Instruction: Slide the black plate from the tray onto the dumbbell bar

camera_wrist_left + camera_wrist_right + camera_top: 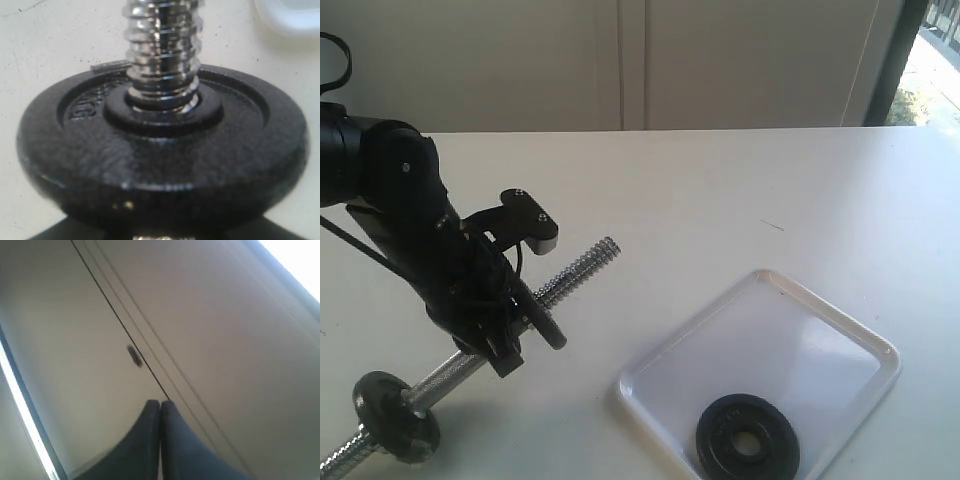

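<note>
The black plate (748, 438) lies flat in the near part of the white tray (840, 330), nothing touching it. My left gripper (505, 335) is clamped on the knurled middle of the dumbbell bar (582, 266), which slants up toward the right with its threaded end free. One small black disc (395, 415) sits near the bar's low left end and another (542, 320) just beyond my fingers. The left wrist view is filled by that disc (160, 150) with the threaded rod (162, 50) rising through it. My right gripper (160, 407) is shut and empty, aimed at a wall, outside the exterior view.
The white table (720, 200) stretches behind the tray to a pale cabinet wall (640, 60). A corner of the tray (295, 20) shows beyond the disc in the left wrist view. A window edge (920, 60) is at the far right.
</note>
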Robot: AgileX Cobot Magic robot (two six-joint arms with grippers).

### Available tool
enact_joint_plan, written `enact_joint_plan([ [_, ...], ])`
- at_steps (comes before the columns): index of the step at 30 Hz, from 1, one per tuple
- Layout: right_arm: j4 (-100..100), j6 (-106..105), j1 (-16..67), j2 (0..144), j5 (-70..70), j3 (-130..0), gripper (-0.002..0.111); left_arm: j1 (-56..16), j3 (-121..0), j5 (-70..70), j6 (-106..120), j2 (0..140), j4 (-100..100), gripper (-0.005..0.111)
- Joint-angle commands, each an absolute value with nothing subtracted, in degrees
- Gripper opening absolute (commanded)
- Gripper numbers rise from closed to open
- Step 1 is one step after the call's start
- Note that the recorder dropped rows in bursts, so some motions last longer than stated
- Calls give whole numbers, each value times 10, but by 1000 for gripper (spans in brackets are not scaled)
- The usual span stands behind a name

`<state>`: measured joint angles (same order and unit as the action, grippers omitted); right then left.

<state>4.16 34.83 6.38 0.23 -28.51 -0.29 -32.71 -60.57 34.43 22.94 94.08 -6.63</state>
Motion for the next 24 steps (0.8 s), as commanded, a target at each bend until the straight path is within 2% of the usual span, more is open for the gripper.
enact_joint_plan([
  [1,23,315,63,22,-46,-48,0,-327,-614,341,249,913,-100,0],
  [7,9,121,90,186,122,-180,0,-327,-614,342,287,913,-143,0],
  [11,51,-88,145,363,302,-311,0,-327,-614,342,287,913,-144,0],
  [15,92,-179,199,539,464,-442,0,-327,-614,342,287,913,-148,0],
  [19,51,-186,264,695,544,-525,0,-327,-614,334,287,913,-150,0],
  [24,19,-164,332,836,555,-565,0,-327,-614,327,287,913,-150,0],
])
